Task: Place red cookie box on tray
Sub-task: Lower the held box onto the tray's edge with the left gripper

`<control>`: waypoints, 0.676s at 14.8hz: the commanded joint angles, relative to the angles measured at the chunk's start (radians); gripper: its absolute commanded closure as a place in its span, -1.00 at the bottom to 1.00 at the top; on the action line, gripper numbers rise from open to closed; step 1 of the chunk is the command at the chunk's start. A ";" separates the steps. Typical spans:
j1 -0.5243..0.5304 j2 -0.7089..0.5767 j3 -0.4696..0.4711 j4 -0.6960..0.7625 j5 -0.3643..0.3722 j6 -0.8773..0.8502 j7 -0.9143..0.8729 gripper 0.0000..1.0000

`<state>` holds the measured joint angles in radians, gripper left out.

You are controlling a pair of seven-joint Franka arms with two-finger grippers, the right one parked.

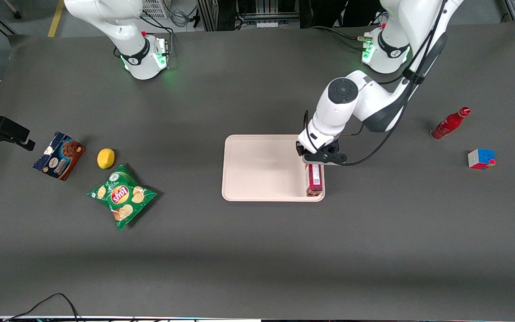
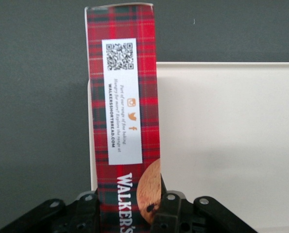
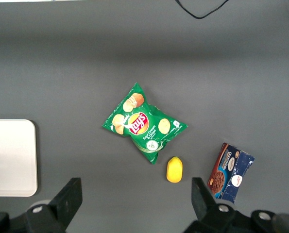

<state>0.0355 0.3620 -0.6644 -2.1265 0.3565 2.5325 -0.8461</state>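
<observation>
The red cookie box (image 1: 314, 180), a long tartan carton with a white label, lies lengthwise along the short edge of the pale pink tray (image 1: 262, 167) that faces the working arm's end of the table. My left gripper (image 1: 319, 159) is over the box's end farther from the front camera. In the left wrist view the gripper (image 2: 128, 214) is shut on the red cookie box (image 2: 122, 97), with a black finger (image 2: 87, 213) pressed against each long side. The tray (image 2: 227, 145) spreads out beside the carton, and I cannot tell whether the box rests on it or hangs just above.
A red bottle (image 1: 449, 124) and a colour cube (image 1: 481, 158) lie toward the working arm's end. Toward the parked arm's end are a green chips bag (image 1: 122, 195), a lemon (image 1: 105, 158) and a blue-and-brown cookie box (image 1: 59, 155).
</observation>
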 commanded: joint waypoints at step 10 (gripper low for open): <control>-0.019 0.152 -0.001 0.069 0.242 0.057 -0.172 1.00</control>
<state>0.0271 0.4832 -0.6664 -2.0880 0.5603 2.5686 -0.9838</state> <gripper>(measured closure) 0.621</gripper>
